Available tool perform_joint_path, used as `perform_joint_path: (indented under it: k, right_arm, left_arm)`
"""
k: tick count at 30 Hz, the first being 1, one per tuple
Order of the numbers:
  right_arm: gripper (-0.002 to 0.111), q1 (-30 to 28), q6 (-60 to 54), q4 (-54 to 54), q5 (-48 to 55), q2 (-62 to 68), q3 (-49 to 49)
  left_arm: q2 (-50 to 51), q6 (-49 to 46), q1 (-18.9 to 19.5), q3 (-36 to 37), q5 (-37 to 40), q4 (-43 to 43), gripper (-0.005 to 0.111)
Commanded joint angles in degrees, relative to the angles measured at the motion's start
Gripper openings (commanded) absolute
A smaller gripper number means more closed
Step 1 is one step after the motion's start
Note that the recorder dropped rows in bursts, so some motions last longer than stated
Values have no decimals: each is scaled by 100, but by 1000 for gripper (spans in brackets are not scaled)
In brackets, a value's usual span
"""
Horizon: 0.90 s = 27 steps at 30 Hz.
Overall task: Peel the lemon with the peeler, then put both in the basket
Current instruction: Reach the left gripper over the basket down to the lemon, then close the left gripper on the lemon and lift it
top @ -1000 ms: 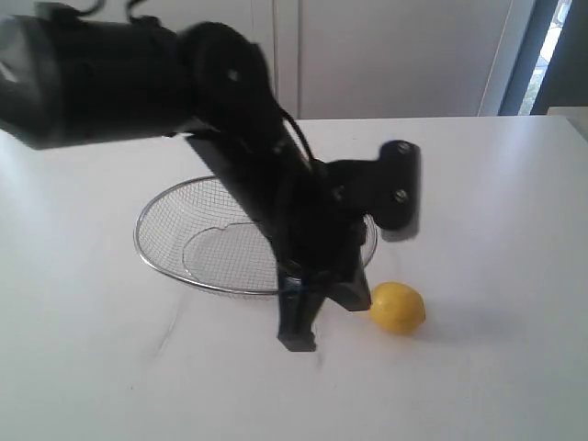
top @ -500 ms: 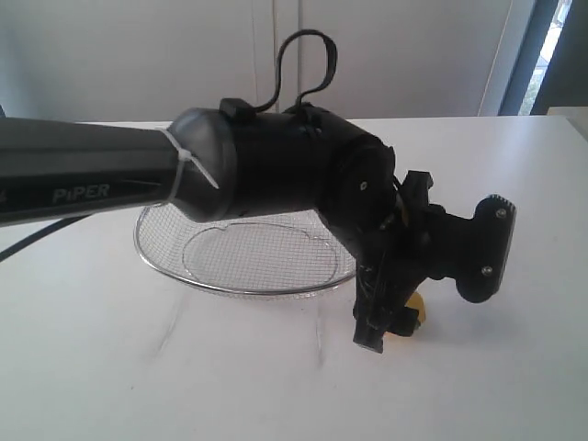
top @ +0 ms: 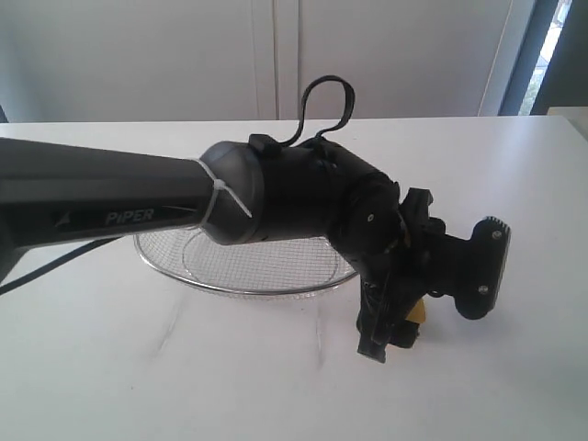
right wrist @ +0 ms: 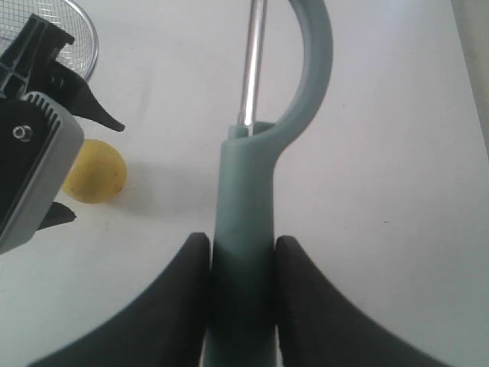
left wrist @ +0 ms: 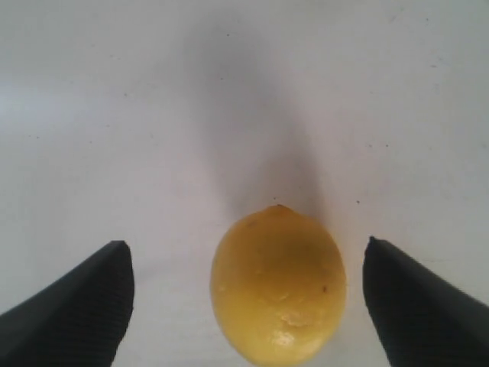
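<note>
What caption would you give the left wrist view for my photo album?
Open left gripper poised around a yellow lemon lying on the white table, fingers clear of its sides.

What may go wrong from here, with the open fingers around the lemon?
1. The lemon lies loose and off-centre between the open left fingers; on closing, the nearer one may push it so that it rolls away.
2. The right fingers hold the peeler close by; its blade might strike the left arm.
3. The left arm reaches over the basket and could knock it.
</note>
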State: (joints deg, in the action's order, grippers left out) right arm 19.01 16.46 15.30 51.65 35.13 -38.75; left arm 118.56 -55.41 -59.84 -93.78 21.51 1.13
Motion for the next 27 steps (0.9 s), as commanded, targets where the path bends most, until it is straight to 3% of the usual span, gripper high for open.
perform_joint_path:
  k: [1,9,27]
  right_arm:
    - [0,-16,27,65,-105,-38,3]
    - [0,-16,27,46,-92,-37,3]
    - [0,-16,27,20,-91,-37,3]
  left_arm:
    - [83,67,49,-32,107,26,83]
    - [92,573,207,-20,85,26,83]
    - [478,598,183,-20,-70,-64,83]
